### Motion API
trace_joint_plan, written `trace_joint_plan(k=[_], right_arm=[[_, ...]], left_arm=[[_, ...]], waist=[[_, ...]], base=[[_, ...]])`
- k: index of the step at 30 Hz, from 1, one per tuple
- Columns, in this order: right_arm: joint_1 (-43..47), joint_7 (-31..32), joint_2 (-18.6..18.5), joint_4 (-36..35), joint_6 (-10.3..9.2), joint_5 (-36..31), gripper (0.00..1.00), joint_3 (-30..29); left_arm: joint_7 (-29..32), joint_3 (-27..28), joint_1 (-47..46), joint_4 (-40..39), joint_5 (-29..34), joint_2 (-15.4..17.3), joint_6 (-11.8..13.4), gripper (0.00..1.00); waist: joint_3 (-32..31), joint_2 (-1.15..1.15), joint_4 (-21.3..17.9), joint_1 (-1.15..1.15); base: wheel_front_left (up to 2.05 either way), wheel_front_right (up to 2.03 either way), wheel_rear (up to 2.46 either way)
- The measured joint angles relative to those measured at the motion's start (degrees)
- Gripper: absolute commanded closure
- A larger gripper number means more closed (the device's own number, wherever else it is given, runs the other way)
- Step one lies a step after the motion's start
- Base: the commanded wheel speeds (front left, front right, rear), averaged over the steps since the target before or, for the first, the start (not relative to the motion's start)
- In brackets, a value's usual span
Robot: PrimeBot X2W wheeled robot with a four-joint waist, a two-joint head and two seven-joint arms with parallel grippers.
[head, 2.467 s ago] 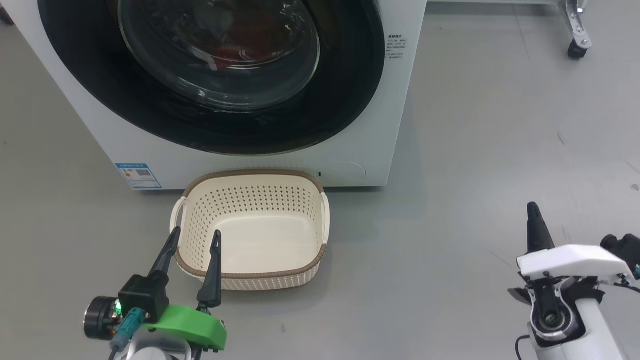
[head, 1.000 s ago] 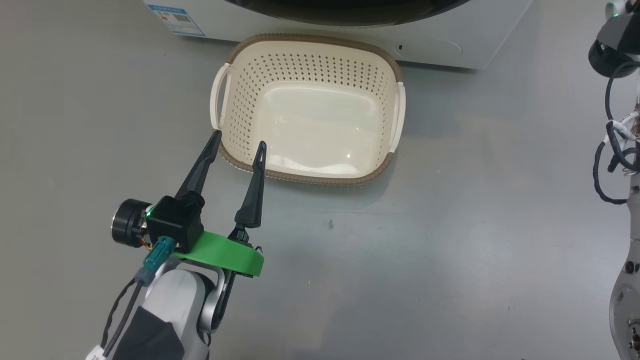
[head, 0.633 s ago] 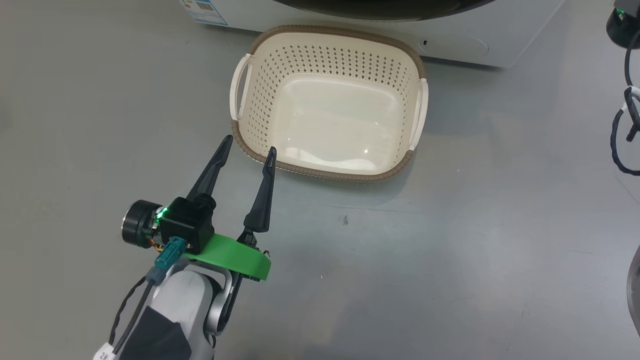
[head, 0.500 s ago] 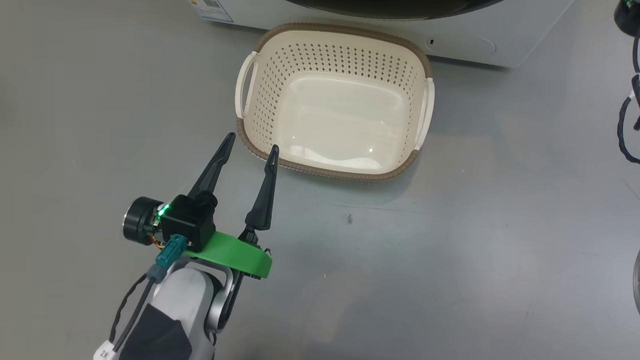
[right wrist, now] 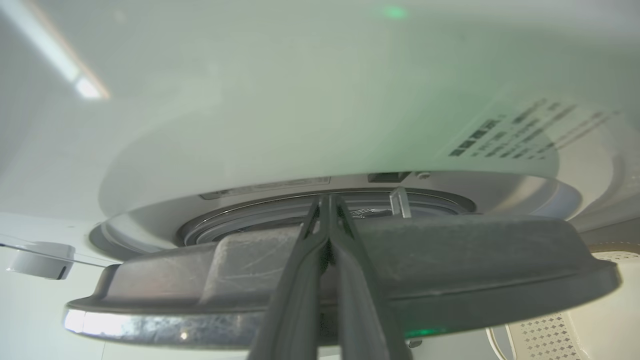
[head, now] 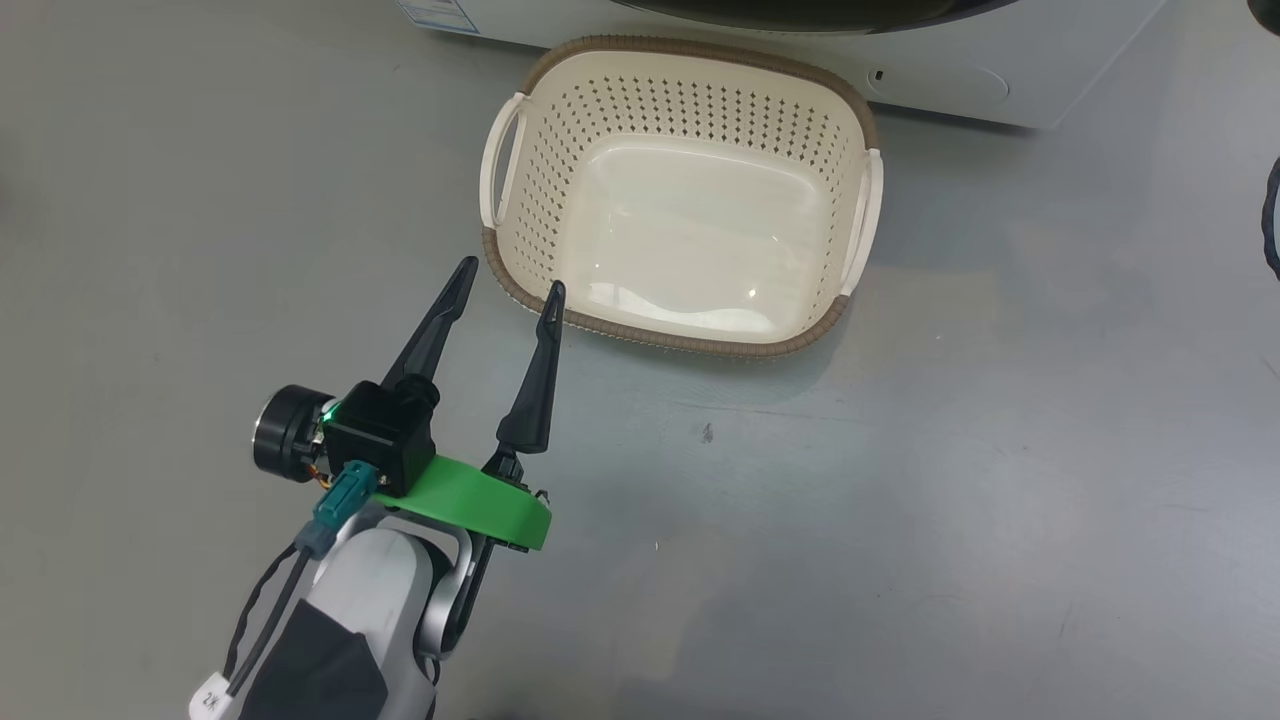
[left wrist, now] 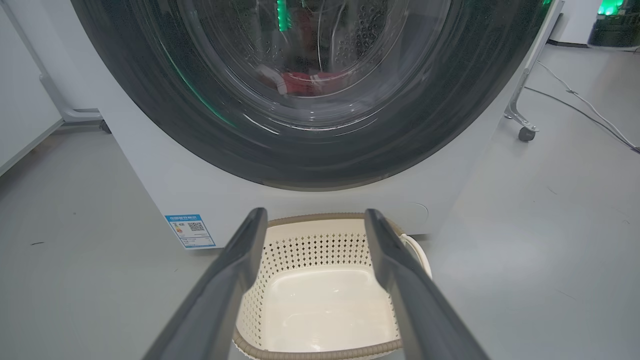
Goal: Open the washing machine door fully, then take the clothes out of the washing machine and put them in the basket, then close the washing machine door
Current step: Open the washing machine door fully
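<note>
The washing machine door point(left wrist: 150, 125), black-rimmed with a glass bowl, fills the front of the white washing machine point(left wrist: 150, 195). Red clothes point(left wrist: 305, 82) show through the glass. On the floor just before the machine stands the cream basket point(head: 690, 342), with nothing in it. My left gripper point(head: 512, 275) is open, its fingertips just off the basket's near left corner; in the left wrist view this gripper point(left wrist: 315, 215) frames the basket point(left wrist: 310, 247). My right gripper point(right wrist: 327, 200) is shut, its tips reaching into the gap between the door's grey edge point(right wrist: 450, 260) and the machine's front point(right wrist: 300, 125).
Grey floor lies all around the basket. A blue sticker point(left wrist: 190, 231) sits low on the machine's front. A metal leg on a caster point(left wrist: 522, 131) and a floor cable point(left wrist: 590, 107) are to the machine's right, a white frame point(left wrist: 55, 100) to its left.
The head camera has turned, so basket and machine slide right and up in the picture and the right arm's parts leave its right edge. The left gripper stays open by the basket.
</note>
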Motion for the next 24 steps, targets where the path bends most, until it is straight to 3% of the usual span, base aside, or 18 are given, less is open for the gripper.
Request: trace_joint_plan(k=[24], right_arm=[[1.3, 10.4, -0.6, 5.3, 3.99, 6.7, 1.0, -1.3]], left_arm=[[0.0, -0.1, -0.6, 0.9, -0.9, 0.0, 1.1, 0.0]], waist=[[-1.6, 0.0, -1.3, 0.0]], base=[[0.0, 0.0, 0.0]])
